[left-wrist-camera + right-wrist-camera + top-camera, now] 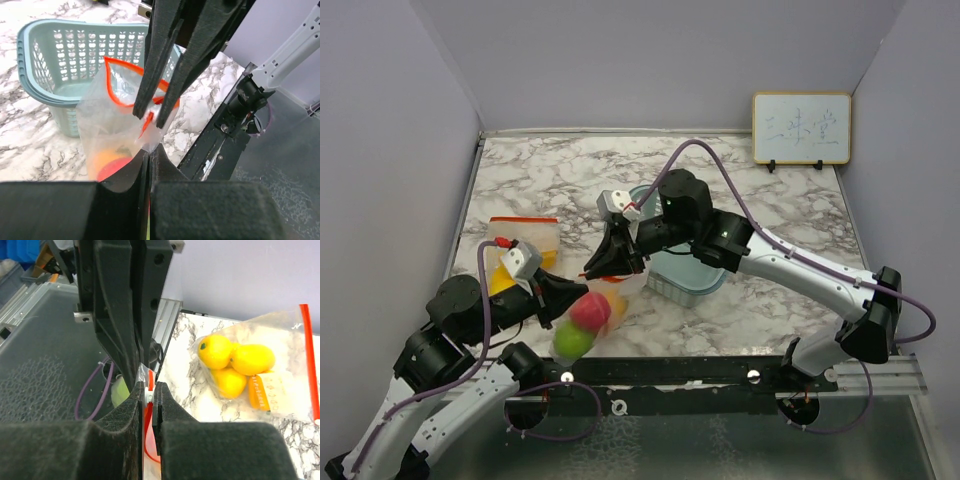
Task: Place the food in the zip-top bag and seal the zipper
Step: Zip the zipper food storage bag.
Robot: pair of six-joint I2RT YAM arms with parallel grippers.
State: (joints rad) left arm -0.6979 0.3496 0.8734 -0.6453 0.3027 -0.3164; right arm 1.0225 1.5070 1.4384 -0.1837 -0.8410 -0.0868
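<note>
The clear zip-top bag (605, 300) hangs between my two grippers near the front edge, with a red ball (590, 310), a green one (573, 342) and an orange piece (102, 160) inside. My left gripper (578, 296) is shut on the bag's top edge. My right gripper (600, 268) is shut on the orange-red zipper (123, 63) at its white slider (149, 390). Part of the mouth gapes open in the left wrist view. A second clear bag (525, 238) lies flat at the left, holding yellow round fruits (235, 360).
The teal lattice basket (700, 285) stands just behind the bag under my right arm, and it shows in the left wrist view (60, 55). A small whiteboard (801, 128) leans on the back wall. The black rail (720, 370) runs along the near edge.
</note>
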